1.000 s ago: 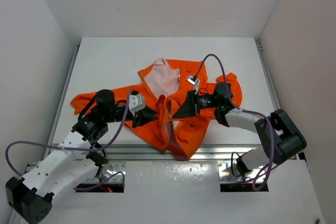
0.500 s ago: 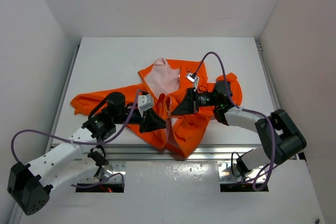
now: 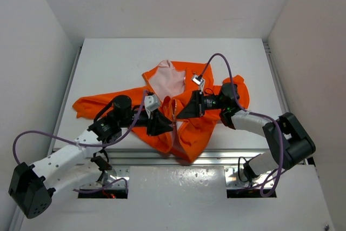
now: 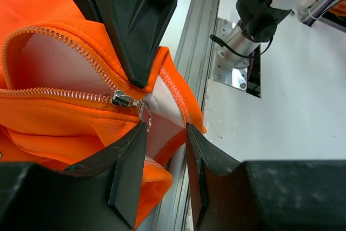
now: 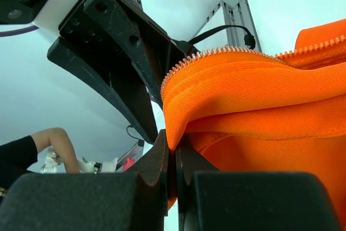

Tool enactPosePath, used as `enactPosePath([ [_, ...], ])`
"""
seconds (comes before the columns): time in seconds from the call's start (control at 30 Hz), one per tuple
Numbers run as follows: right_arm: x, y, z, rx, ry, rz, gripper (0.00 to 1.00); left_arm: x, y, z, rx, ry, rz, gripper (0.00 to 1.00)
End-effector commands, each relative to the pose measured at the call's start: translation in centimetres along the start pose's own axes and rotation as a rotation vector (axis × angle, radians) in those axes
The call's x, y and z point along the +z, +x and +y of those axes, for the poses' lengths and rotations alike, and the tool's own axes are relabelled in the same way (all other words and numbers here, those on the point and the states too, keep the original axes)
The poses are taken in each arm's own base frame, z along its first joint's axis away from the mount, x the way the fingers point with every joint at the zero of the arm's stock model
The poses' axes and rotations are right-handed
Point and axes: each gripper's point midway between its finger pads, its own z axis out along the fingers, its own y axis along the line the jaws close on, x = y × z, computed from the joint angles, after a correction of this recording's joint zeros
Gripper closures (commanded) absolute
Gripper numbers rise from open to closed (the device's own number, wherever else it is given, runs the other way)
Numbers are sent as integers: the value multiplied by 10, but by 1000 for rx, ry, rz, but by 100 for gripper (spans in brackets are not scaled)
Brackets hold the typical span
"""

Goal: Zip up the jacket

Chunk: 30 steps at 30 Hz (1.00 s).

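Observation:
The orange jacket [image 3: 197, 133] lies crumpled at the table's front middle, with its pale pink lining [image 3: 162, 82] showing at the back. My right gripper [image 3: 180, 114] is shut on the jacket's zipper edge [image 5: 216, 74], holding a fold of it up. My left gripper [image 3: 165, 126] is open, facing the right one from the left. In the left wrist view the silver zipper slider [image 4: 121, 99] sits low on the zipper, and its pull ring [image 4: 145, 118] hangs right at my left gripper's [image 4: 165, 129] left fingertip. The teeth above the slider are apart.
The jacket's lower hem hangs over the table's front metal rail [image 3: 232, 154]. A purple cable [image 3: 227, 67] loops over the right arm. The right arm's base [image 4: 254, 12] stands beyond the rail. White walls close in on three sides.
My left arm has moved right, bringing its open gripper up to the jacket's front opening by the slider. The right gripper has stayed shut on the jacket edge.

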Motion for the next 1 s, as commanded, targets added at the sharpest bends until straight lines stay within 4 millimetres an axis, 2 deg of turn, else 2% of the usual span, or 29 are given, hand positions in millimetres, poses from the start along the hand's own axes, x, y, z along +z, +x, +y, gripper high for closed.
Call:
enactPosePath([
  [0.0, 4, -16, 20, -120, -50, -31, 100, 5, -6, 1, 2, -5, -27, 59],
  [0.17, 4, -17, 22, -127, -52, -34, 100, 9, 2, 1, -17, 2, -11, 59],
  [0.3, 4, -16, 21, -124, -52, -33, 100, 10, -2, 0, -4, 4, -24, 64],
  [0.37, 4, -16, 21, -123, -52, -34, 100, 11, 5, 3, -26, -7, -10, 65],
  [0.57, 4, -16, 22, -127, -56, -32, 100, 12, 6, 10, -26, -42, -15, 65],
  [0.73, 4, -18, 23, -126, -59, -33, 100, 13, 8, 14, -42, -63, -11, 58],
  [0.87, 5, -17, 24, -128, -63, -27, 100, 13, 8, 14, -42, -63, -11, 58],
  [0.97, 5, -17, 23, -132, -64, -26, 100, 13, -1, 14, -20, -68, -43, 58],
])
